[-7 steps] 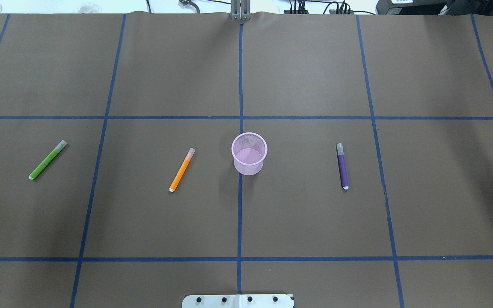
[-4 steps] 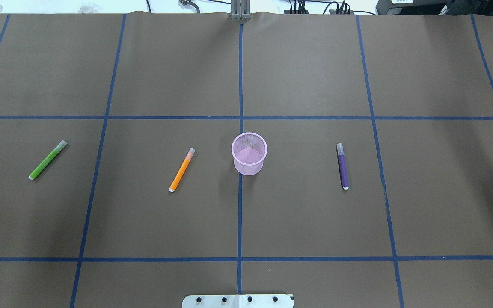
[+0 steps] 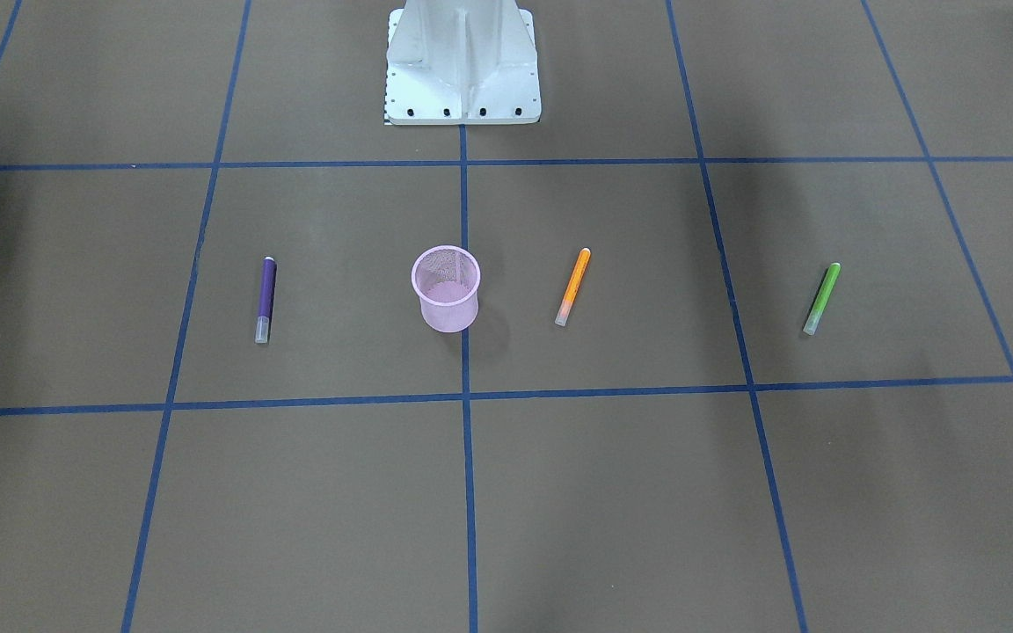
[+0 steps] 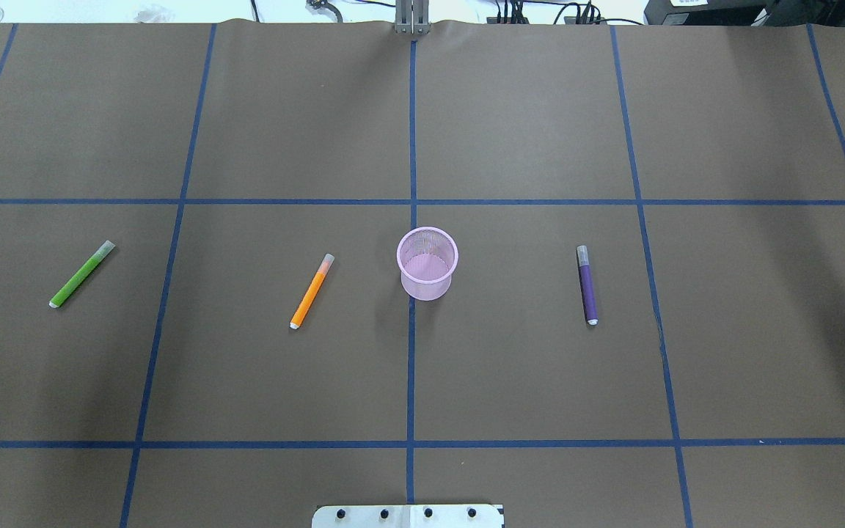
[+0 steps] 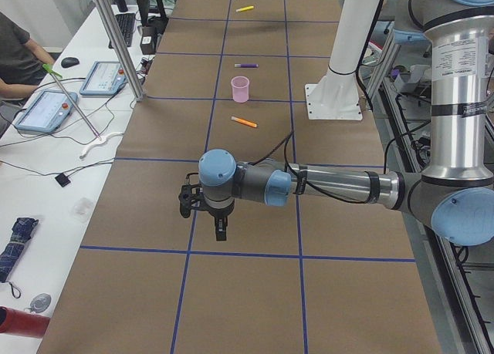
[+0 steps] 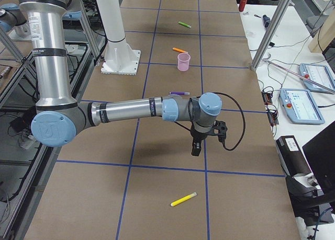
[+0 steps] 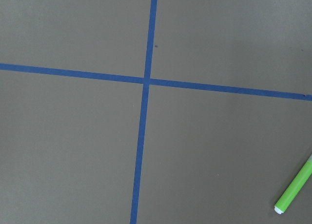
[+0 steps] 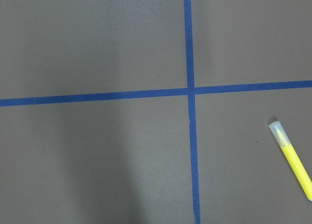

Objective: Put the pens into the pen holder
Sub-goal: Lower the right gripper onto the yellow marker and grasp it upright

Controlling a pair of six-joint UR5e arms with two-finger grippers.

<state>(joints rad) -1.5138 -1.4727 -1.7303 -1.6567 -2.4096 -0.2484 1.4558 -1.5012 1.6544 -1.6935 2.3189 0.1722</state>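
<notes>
Left arm: reaching over the near table (image 4: 540, 367) in the exterior left view, forearm running about level, wrist bending down; left gripper (image 5: 221, 229) hanging well above the surface, centre of frame.
Left pincer: showing in that side view only; cannot tell whether it is spread or closed.
Right arm: stretching out the same way in the exterior right view; right gripper (image 6: 196, 146) pointing down, right of centre.
Right pincer: likewise cannot tell.
Pen holder (image 4: 428, 262): standing upright at the centre of the overhead frame, on a blue tape line (image 4: 411, 367).
Orange pen (image 4: 312, 291): lying near the holder's left, apart from it.
Purple pen (image 4: 587, 285): lying well to its right.
Green pen (image 4: 81, 274): lying tilted at far left; the left wrist view is catching one end at lower right.
Yellow pen (image 8: 292, 158): appearing at the right wrist view's lower right and in both side views; the overhead and front frames are not reaching it.
</notes>
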